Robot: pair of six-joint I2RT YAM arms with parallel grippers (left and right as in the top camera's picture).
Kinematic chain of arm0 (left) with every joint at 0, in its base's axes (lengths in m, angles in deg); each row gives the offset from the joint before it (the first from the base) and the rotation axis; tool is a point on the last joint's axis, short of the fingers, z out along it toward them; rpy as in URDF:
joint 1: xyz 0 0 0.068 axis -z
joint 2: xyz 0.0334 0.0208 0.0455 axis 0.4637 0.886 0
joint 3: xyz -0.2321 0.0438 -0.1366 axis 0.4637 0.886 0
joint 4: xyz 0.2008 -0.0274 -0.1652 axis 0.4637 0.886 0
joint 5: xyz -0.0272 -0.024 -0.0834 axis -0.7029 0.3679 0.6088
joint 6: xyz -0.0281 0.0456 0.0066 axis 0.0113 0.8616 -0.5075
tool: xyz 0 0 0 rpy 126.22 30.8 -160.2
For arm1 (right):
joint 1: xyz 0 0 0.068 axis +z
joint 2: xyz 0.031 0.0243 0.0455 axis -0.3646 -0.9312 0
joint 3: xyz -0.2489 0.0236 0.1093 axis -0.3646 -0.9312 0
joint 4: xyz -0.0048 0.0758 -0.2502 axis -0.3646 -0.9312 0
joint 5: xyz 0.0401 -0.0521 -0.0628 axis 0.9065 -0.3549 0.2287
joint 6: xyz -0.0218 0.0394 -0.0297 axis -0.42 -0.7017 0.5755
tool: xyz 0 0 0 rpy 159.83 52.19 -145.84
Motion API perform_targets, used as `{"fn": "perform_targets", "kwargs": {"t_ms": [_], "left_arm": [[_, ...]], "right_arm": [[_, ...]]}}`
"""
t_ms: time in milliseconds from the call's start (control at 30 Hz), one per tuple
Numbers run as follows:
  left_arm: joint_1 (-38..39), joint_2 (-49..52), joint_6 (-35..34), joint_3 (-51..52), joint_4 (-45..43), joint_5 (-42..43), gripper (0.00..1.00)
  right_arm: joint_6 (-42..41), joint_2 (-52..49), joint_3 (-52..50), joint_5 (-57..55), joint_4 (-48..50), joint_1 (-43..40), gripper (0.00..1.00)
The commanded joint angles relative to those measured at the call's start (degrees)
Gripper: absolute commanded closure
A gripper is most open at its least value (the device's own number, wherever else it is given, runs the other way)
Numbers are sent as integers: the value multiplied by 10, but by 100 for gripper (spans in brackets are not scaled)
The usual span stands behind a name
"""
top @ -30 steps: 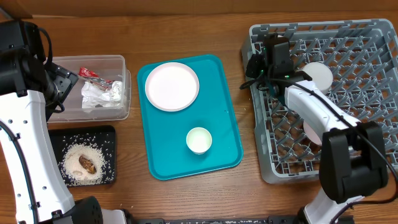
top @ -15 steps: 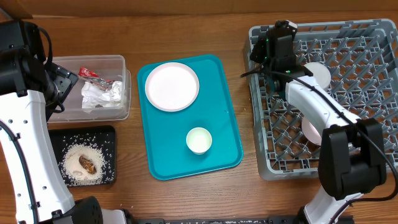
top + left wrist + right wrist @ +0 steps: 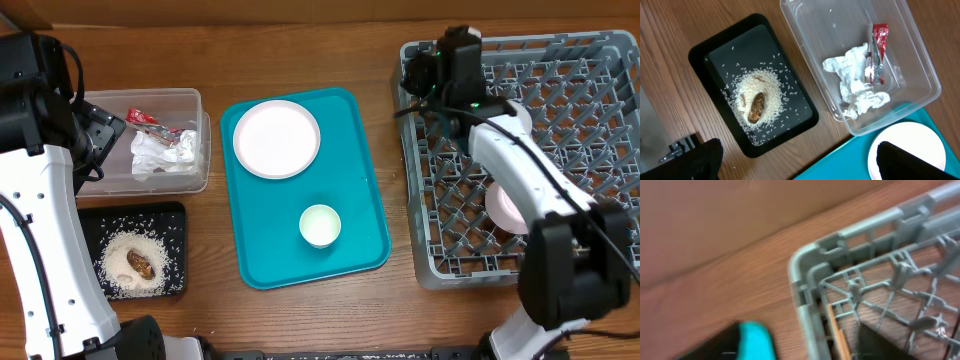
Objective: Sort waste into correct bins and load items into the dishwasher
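Overhead, the right arm (image 3: 515, 165) reaches up across the dish rack (image 3: 600, 150), wrist over its far-left corner; plate (image 3: 277, 138) and cup (image 3: 320, 225) sit on the teal tray (image 3: 360, 180). Left wrist: the left gripper (image 3: 805, 167) hangs spread and empty by the waste bin (image 3: 815, 30). Right wrist, blurred: the right gripper (image 3: 800, 342) gapes empty over that corner

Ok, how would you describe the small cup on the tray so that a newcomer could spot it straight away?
Find the teal tray in the middle of the overhead view. Two white things sit on it: a flat plate at the far end and the small cup at the end nearer the robot. The cup is much the smaller of the two, and deeper.
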Motion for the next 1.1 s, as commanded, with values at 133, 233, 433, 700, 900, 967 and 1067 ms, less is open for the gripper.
{"fn": "perform_targets", "kwargs": {"t_ms": [133, 233, 433, 700, 900, 967, 1067], "left_arm": [[0, 2, -10, -2, 1, -1, 0], [0, 2, -10, -2, 2, -1, 0], [0, 2, -10, -2, 1, -1, 0], [0, 2, -10, -2, 1, -1, 0], [0, 2, -10, -2, 1, -1, 0], [0, 2, -10, -2, 2, -1, 0], [0, 2, -10, -2, 1, -1, 0]], "right_arm": [[40, 132, 50, 410, -30, -1, 0], [40, 139, 50, 495, -30, 4, 0], [67, 137, 48, 497, -65, 44, 6], [45, 125, 48, 197, -132, 150, 34], [-14, 67, 48, 96, -117, 196, 46], [-27, 38, 48, 99, -102, 201, 46], [-57, -6, 48, 99, -85, 203, 47]]}}
